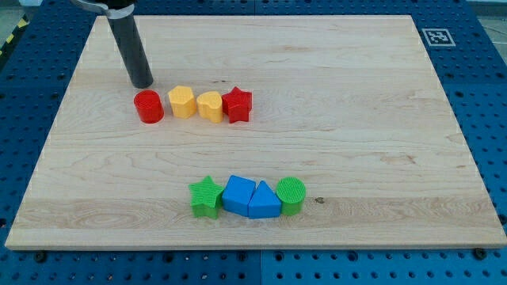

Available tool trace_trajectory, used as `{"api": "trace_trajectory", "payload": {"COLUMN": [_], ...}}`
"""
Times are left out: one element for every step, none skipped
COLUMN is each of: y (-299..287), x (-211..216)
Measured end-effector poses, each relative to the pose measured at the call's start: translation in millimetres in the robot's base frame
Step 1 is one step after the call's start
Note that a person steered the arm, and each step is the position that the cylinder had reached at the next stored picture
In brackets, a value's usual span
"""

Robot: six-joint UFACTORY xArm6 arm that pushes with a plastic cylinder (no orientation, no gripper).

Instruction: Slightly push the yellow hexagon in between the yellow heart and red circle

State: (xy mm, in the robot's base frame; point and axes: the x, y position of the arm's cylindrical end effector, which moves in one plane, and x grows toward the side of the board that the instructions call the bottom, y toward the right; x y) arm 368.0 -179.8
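We saw the yellow hexagon [182, 101] in the upper left of the frame, sitting flat on the wooden board [333, 95], flat faces visible on its sides. It sat between the red circle [148, 106] on its left and the yellow heart [210, 106] on its right. Small gap to the red circle; it looked to be touching or just beside the heart, hard to tell which. The three formed a roughly level row. The red circle was a short upright cylinder; the heart lay flat, lobes up-frame.
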Motion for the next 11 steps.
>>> {"api": "trace_trajectory", "payload": {"y": [9, 26, 49, 59, 61, 61, 56, 56, 69, 71, 71], "x": [0, 0, 1, 1, 1, 1, 1, 1, 2, 2, 2]}}
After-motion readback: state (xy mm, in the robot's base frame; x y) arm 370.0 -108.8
